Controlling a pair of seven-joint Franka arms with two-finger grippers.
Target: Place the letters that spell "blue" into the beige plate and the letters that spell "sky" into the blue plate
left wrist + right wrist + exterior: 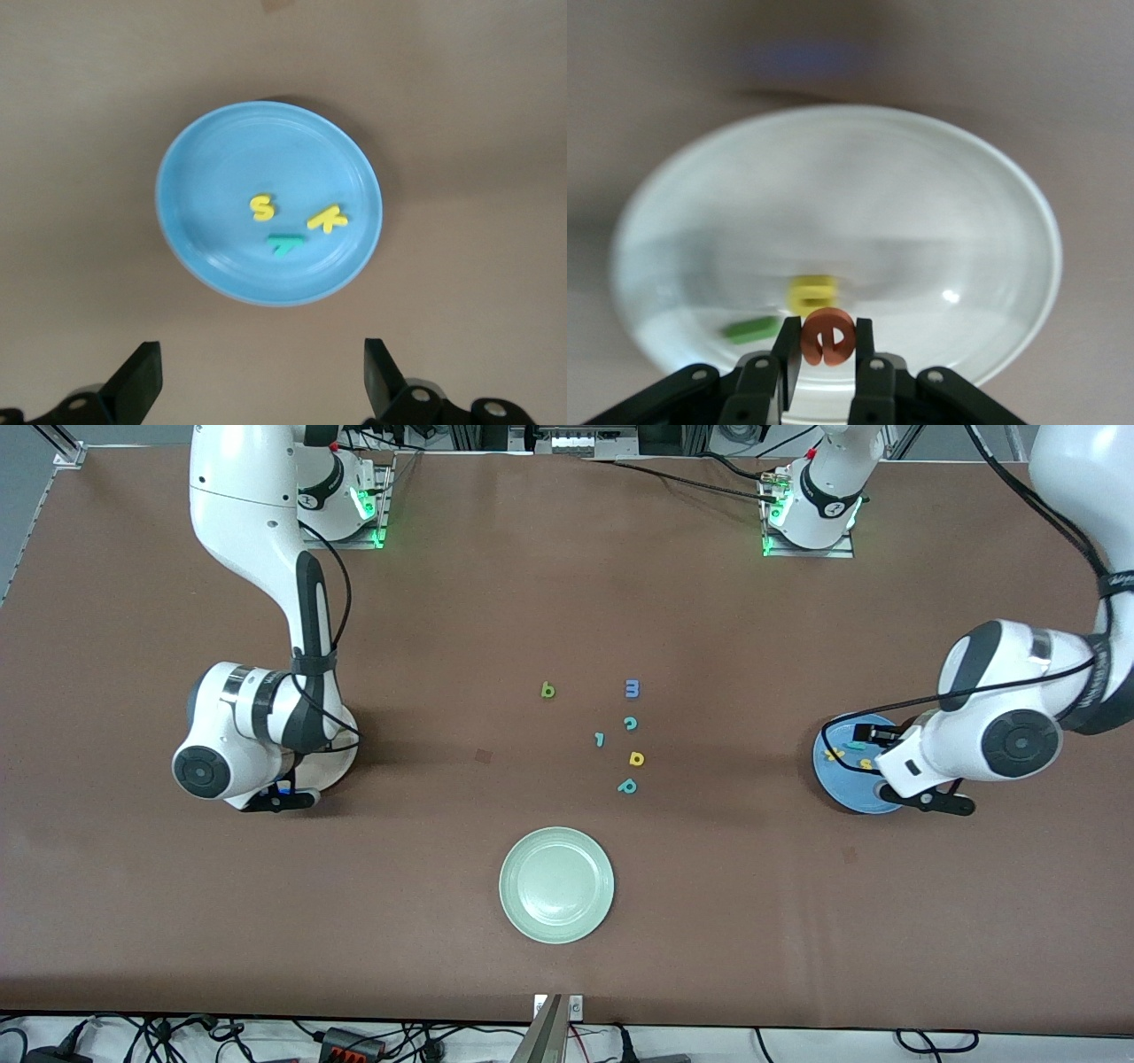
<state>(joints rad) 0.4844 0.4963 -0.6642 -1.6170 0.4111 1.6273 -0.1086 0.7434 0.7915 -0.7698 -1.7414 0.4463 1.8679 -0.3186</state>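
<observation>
The blue plate (213, 168) (840, 786) sits at the left arm's end of the table and holds a yellow "s" (262, 208), a yellow "k" (328, 218) and a teal "y" (283, 243). My left gripper (261, 385) hangs open and empty over that plate's edge. At the right arm's end, the beige plate (921, 204) (344, 755) is mostly hidden under the arm in the front view. In it lie a yellow "u" (812, 292) and a green bar "l" (753, 330). Just above it, my right gripper (827, 350) is shut on the orange "e" (828, 335). The green "b" (547, 690) lies mid-table.
Loose letters lie mid-table near the "b": a blue "m" (632, 687), teal "c" (630, 724), teal hooked piece (600, 739), yellow "a" (636, 758) and teal "p" (627, 786). A pale green plate (556, 884) sits nearer the front camera.
</observation>
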